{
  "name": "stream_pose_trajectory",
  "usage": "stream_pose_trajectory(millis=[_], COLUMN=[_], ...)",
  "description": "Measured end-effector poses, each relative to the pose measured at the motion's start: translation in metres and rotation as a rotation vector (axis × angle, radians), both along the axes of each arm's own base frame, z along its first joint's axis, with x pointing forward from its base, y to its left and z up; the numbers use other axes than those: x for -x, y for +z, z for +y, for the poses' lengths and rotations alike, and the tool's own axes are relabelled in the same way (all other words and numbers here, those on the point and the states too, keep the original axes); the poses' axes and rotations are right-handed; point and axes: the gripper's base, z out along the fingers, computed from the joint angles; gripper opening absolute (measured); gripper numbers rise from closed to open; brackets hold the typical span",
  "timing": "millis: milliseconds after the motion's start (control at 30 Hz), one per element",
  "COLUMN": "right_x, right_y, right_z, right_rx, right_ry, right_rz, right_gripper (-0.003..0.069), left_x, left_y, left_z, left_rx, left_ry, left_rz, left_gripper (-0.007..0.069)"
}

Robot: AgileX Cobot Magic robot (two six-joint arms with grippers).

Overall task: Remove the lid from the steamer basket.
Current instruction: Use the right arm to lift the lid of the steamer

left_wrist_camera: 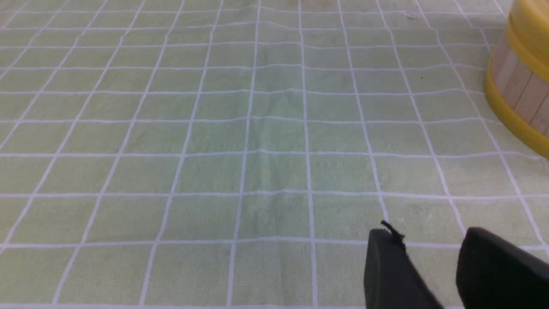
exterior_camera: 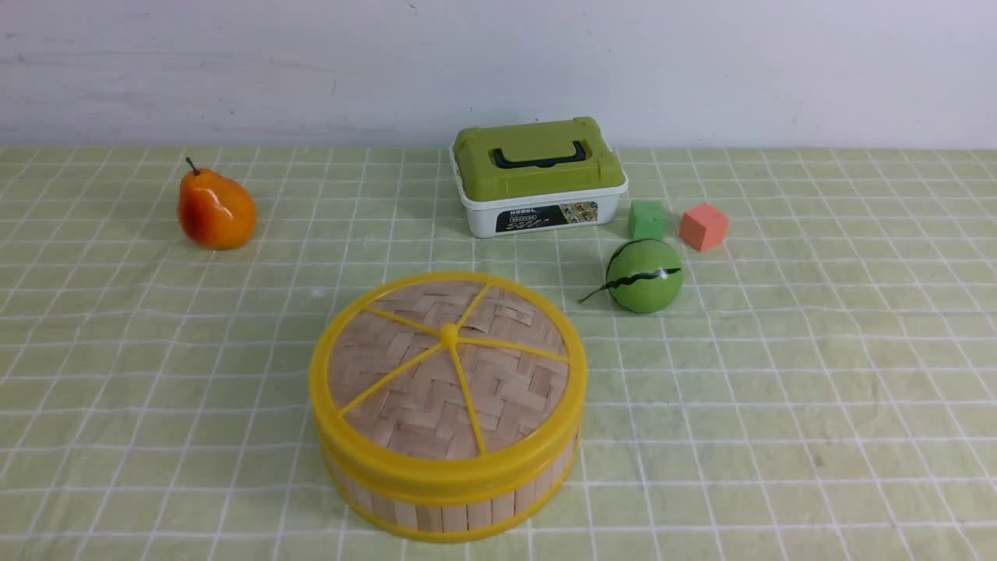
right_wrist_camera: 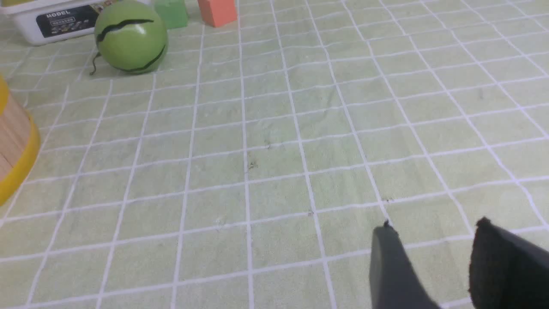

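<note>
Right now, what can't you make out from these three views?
- Inside of the steamer basket: front view, the lid covers it.
- Small print on the white box: too small in the front view, cut by the frame edge in the right wrist view.
- Left gripper and right gripper: only the fingertips show in the wrist views, the rest is cut off. Neither appears in the front view.

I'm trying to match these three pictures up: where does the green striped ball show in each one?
Front view: the green ball, right of centre, just in front of the green block.
Left wrist view: not in it.
Right wrist view: the green ball, beside the white box.
Shared landmark: the steamer basket, in all three.
</note>
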Motion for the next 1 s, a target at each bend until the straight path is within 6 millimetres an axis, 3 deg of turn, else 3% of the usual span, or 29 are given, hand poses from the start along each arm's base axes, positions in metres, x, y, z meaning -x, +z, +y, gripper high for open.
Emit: stream_pose_trajectory(millis=[1000], right_x=[0.0], right_y=[0.0001], right_z=[-0.0014], right_rx=[0.04], right_ry=[-0.003], right_rz=[0.001], right_gripper=[0.024], left_x=[0.0], left_y=[0.0], left_z=[0.0], left_rx=[0.0], left_ry=[0.0], left_rz=[0.0], left_gripper=[0.0239])
